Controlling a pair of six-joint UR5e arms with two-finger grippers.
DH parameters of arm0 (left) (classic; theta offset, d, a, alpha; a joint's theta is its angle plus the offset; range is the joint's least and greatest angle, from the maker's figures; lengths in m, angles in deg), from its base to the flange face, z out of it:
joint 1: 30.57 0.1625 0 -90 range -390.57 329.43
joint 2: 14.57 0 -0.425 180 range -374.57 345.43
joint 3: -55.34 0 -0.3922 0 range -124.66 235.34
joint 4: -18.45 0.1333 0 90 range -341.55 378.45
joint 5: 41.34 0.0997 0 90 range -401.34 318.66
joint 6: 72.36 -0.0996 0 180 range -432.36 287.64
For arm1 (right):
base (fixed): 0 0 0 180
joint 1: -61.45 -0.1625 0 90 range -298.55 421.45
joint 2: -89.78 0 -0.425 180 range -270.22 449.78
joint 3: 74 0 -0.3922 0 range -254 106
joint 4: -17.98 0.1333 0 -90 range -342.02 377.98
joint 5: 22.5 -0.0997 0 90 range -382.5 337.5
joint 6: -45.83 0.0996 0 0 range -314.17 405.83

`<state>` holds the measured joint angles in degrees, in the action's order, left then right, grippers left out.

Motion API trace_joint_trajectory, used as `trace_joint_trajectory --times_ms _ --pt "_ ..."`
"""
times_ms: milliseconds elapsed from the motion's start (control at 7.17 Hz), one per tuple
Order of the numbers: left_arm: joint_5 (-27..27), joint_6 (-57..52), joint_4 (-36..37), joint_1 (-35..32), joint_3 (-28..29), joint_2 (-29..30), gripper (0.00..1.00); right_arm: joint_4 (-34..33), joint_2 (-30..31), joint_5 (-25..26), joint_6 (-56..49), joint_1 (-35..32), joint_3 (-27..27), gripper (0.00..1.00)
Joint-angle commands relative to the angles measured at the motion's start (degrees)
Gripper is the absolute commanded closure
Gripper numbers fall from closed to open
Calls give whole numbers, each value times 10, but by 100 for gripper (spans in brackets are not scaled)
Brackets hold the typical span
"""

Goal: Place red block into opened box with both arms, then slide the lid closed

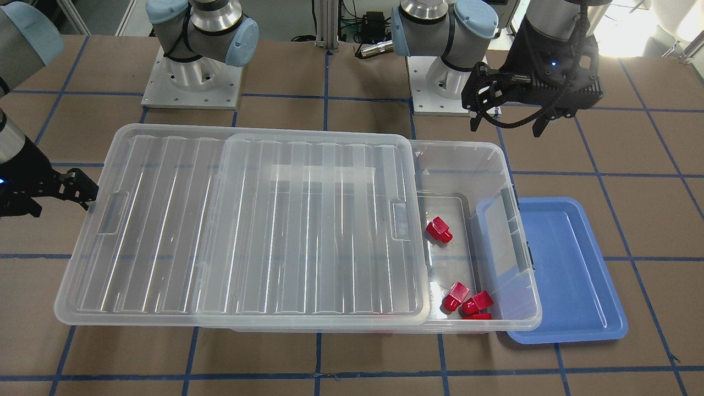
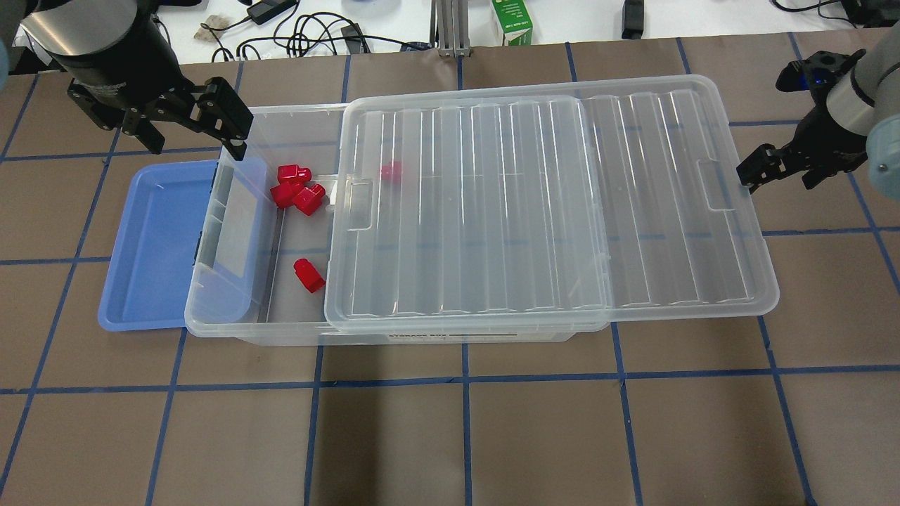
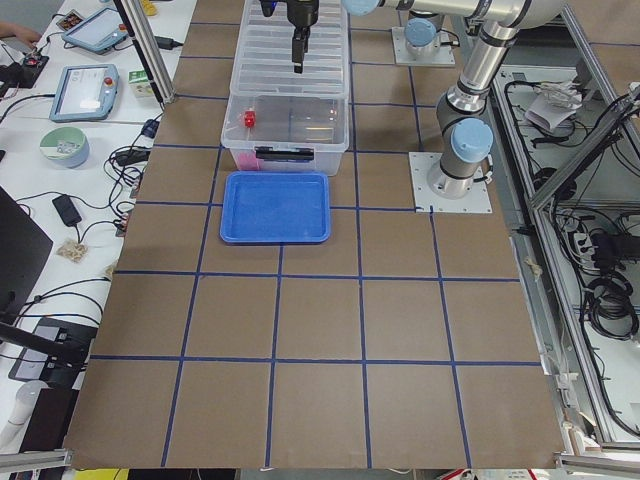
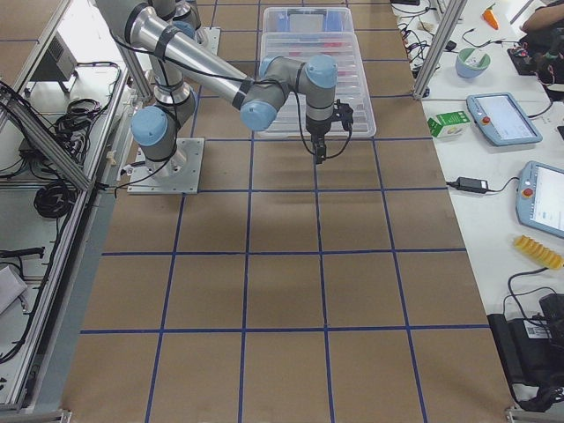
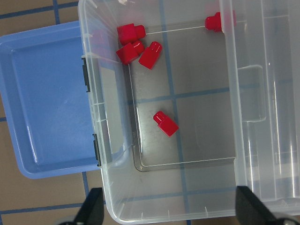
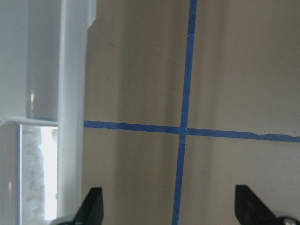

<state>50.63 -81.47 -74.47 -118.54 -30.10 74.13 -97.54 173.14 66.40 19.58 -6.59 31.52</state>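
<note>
The clear box (image 2: 211, 320) lies across the table with its ribbed lid (image 2: 548, 204) slid to the right, so its left end is uncovered. Several red blocks lie in that end: one alone (image 2: 308, 274), a cluster near the far wall (image 2: 295, 188) and one under the lid's edge (image 2: 390, 171). My left gripper (image 2: 195, 144) hangs open and empty above the box's far left corner; its wrist view looks down on the blocks (image 5: 165, 123). My right gripper (image 2: 777, 176) stands open just beyond the lid's right end, beside its tab, with the lid's edge (image 6: 72, 93) to one side.
A flat blue tray (image 2: 155, 239) lies beside the box's left end. The brown table top carries a grid of blue tape. Cables and a green carton (image 2: 512, 21) sit beyond the table's far edge. Both arm bases (image 1: 192, 82) stand on the near side of the box.
</note>
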Motion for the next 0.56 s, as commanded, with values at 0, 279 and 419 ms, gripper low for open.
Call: trace_joint_trajectory --times_ms 0,279,419 --pt "0 1 0 2 1 -1 0 3 7 0 58 -43 2 0" --pt "1 1 0 1 -1 0 0 2 11 8 129 -109 2 0" --pt "0 1 0 1 0 1 0 2 11 12 151 -140 2 0"
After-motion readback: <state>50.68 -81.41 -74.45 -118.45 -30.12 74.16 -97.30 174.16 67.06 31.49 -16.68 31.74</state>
